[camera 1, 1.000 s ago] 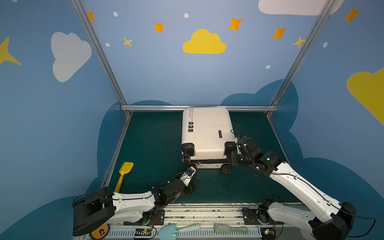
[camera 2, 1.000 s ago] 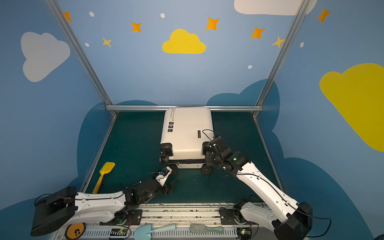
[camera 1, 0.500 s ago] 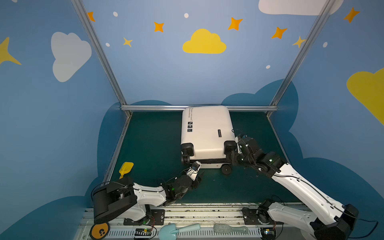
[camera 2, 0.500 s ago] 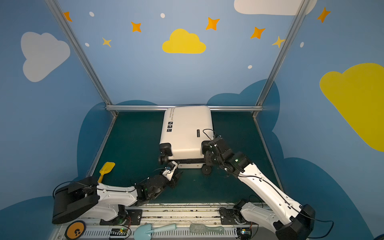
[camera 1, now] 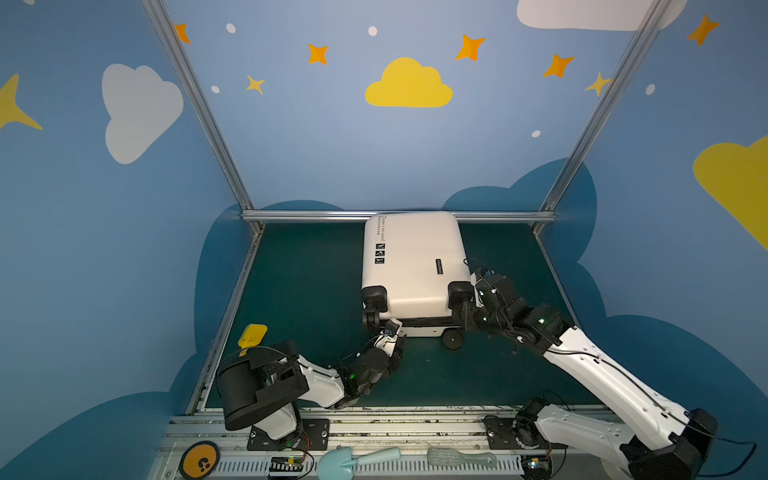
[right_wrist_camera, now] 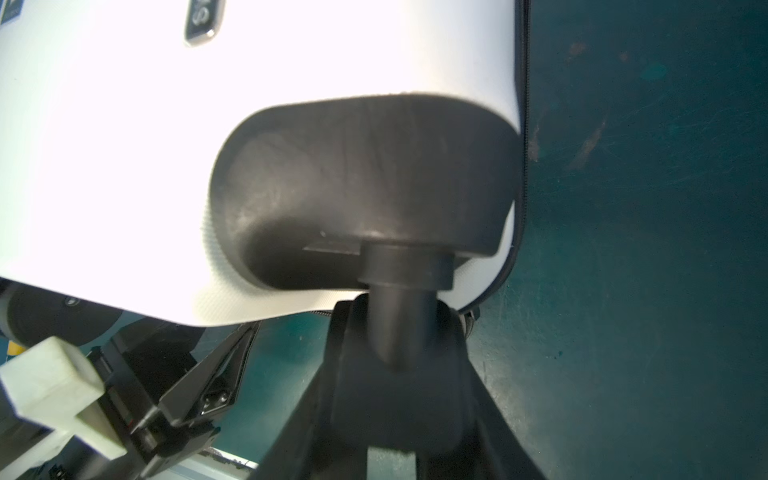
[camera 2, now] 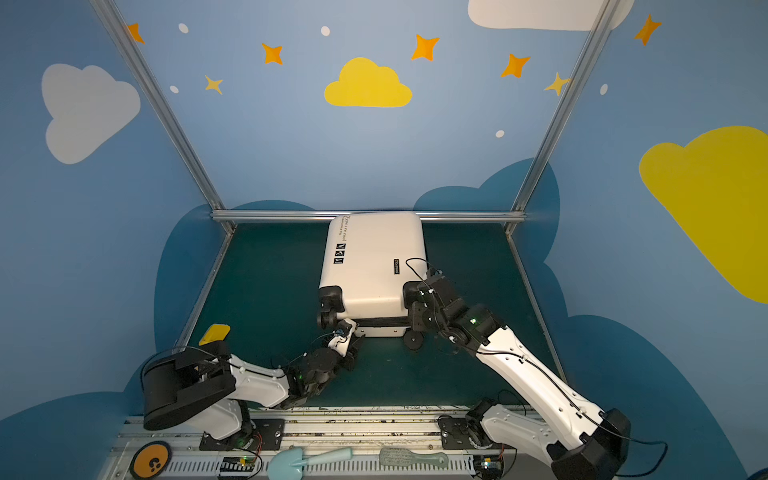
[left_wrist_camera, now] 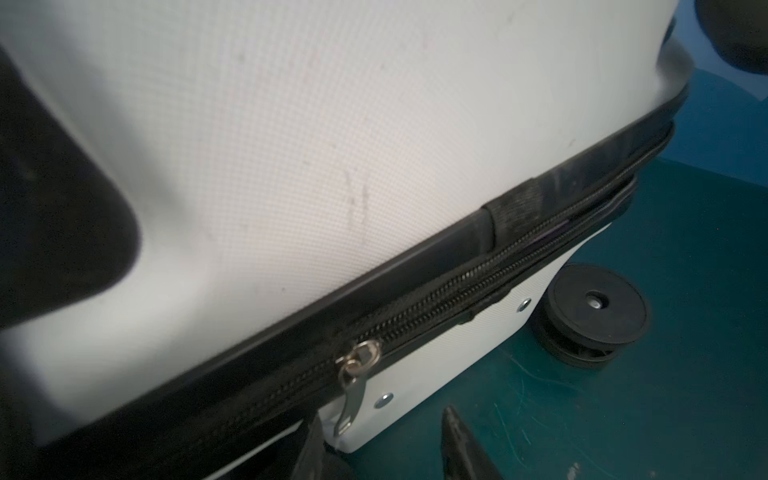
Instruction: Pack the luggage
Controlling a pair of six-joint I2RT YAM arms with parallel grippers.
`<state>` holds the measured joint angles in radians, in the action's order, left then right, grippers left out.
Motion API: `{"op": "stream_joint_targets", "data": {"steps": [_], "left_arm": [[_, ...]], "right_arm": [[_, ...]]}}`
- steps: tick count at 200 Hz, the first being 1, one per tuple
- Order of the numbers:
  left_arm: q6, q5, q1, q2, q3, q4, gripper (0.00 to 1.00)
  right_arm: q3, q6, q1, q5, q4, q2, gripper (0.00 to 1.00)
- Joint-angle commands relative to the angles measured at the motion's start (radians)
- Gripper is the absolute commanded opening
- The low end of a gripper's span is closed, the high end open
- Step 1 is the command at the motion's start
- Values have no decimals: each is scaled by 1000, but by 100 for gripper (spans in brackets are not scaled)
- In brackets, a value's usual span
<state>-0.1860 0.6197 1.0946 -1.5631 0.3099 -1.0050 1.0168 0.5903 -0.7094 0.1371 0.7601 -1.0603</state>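
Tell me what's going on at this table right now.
A white hard-shell suitcase lies flat, lid down, on the green mat. The right gripper clamps the black wheel fitting at a near corner. The left gripper, jaws apart, is at the near edge, the silver zipper pull just ahead of its fingertips, not yet gripped.

The left gripper (camera 1: 395, 330) is creeping forward over the green mat (camera 1: 316, 291), closing the last of the gap to the luggage (camera 1: 411, 257); it is now sitting just beside the case's near edge, where a second ago it was hanging clearly short of it; behind it the left arm's big black shoulder link (camera 1: 257, 390) is swinging in toward the middle and lifting; in doing so it is covering the handle of the yellow shovel (camera 1: 252, 334), leaving only the blade showing in both top views.
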Motion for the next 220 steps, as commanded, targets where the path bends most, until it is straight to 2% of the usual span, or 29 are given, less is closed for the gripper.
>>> {"op": "stream_joint_targets", "data": {"steps": [1, 55, 110, 149, 166, 178, 220], "left_arm": [[-8, 40, -39, -8, 10, -72, 46], [3, 5, -74, -11, 14, -100, 39], [-6, -54, -76, -1, 25, -105, 27], [-17, -75, -76, 9, 26, -89, 11], [-22, -78, -76, 7, 29, -86, 10], [-27, -79, -76, 4, 30, -89, 5], [-36, -85, -72, 1, 37, -80, 3]], "right_arm": [[11, -81, -28, -84, -88, 29, 0], [6, -80, -28, -85, -88, 30, 0], [0, -76, -28, -87, -90, 28, 0], [-4, -76, -26, -88, -93, 26, 0], [-6, -75, -27, -88, -94, 25, 0], [-7, -75, -27, -88, -97, 25, 0], [-12, -74, -25, -91, -100, 28, 0]]}}
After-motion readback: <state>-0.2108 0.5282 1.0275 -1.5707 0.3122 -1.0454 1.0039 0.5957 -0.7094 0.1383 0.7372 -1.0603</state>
